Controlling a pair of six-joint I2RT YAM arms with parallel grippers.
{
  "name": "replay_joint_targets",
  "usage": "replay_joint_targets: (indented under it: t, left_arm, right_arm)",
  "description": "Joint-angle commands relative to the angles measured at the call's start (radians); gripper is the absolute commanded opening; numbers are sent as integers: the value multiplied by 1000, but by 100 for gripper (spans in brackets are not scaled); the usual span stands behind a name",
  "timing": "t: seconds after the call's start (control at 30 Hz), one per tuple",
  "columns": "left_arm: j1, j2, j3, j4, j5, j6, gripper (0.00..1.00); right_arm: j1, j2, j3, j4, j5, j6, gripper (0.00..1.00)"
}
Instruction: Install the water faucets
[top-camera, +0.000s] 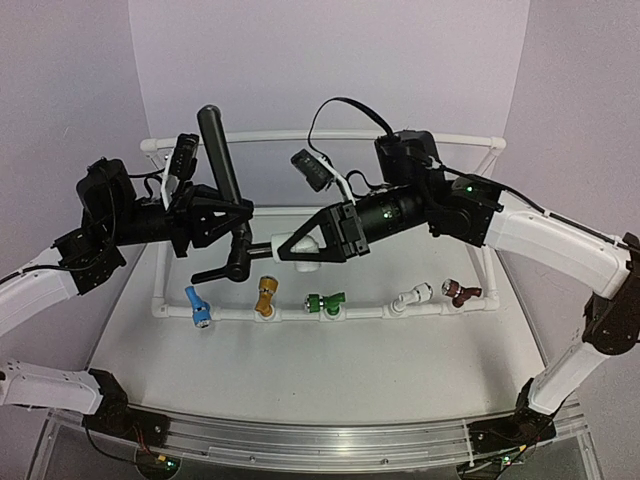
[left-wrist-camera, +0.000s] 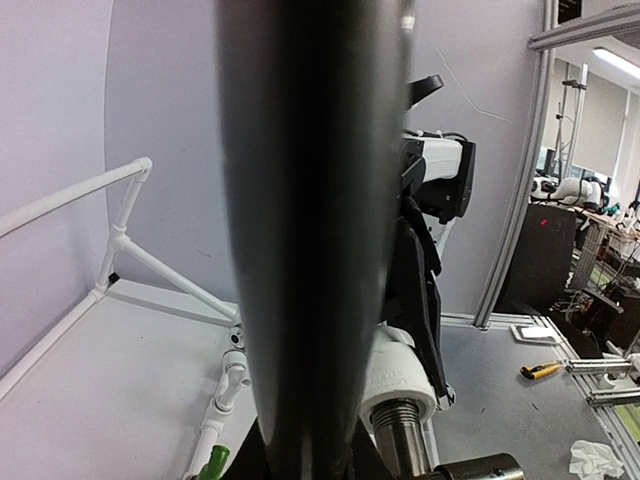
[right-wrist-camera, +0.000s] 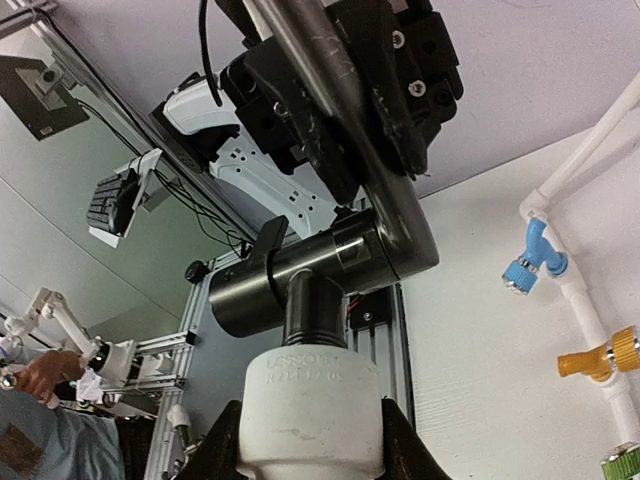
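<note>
The dark grey faucet (top-camera: 238, 252) is held in the air above the table, its long lever (top-camera: 214, 150) pointing up and back. My left gripper (top-camera: 222, 212) is shut on the lever near the body. My right gripper (top-camera: 292, 248) is shut on the white pipe fitting (top-camera: 303, 246), level with the faucet. In the right wrist view the faucet's threaded stem (right-wrist-camera: 318, 315) sits in the mouth of the fitting (right-wrist-camera: 312, 410), with the faucet body (right-wrist-camera: 320, 270) across the top. In the left wrist view the lever (left-wrist-camera: 310, 240) fills the middle and the fitting (left-wrist-camera: 402, 372) shows beside it, some threads bare.
A white pipe frame (top-camera: 300, 136) stands on the table. Its front rail carries small faucets: blue (top-camera: 196, 308), yellow (top-camera: 265, 296), green (top-camera: 325, 302), white (top-camera: 412, 297) and dark red (top-camera: 462, 292). They lie just below and in front of both grippers.
</note>
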Motion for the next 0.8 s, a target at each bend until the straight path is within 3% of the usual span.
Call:
replay_joint_targets:
  t: [0.0, 0.03, 0.13, 0.23, 0.4, 0.6, 0.77]
  left_arm:
    - [3, 27, 46, -14, -58, -143, 0]
    - [3, 31, 49, -3, -68, -200, 0]
    - [3, 44, 68, 4, -83, -314, 0]
    - [3, 73, 79, 45, -87, -473, 0]
    - [5, 142, 65, 203, -54, -778, 0]
    - [6, 213, 30, 500, 4, -1076, 0]
    - [6, 217, 15, 552, -5, -1137, 0]
  right_arm:
    - [-44, -35, 99, 87, -25, -21, 61]
    - [-54, -49, 110, 64, 29, -78, 69]
    - [-69, -102, 116, 7, 179, -354, 81]
    - [-69, -180, 68, 2, 321, -626, 86]
    - [-63, -284, -43, 5, 382, -1023, 98]
    - [4, -374, -147, 1, 448, -1407, 98]
    - [84, -418, -272, 46, 551, -1688, 94]
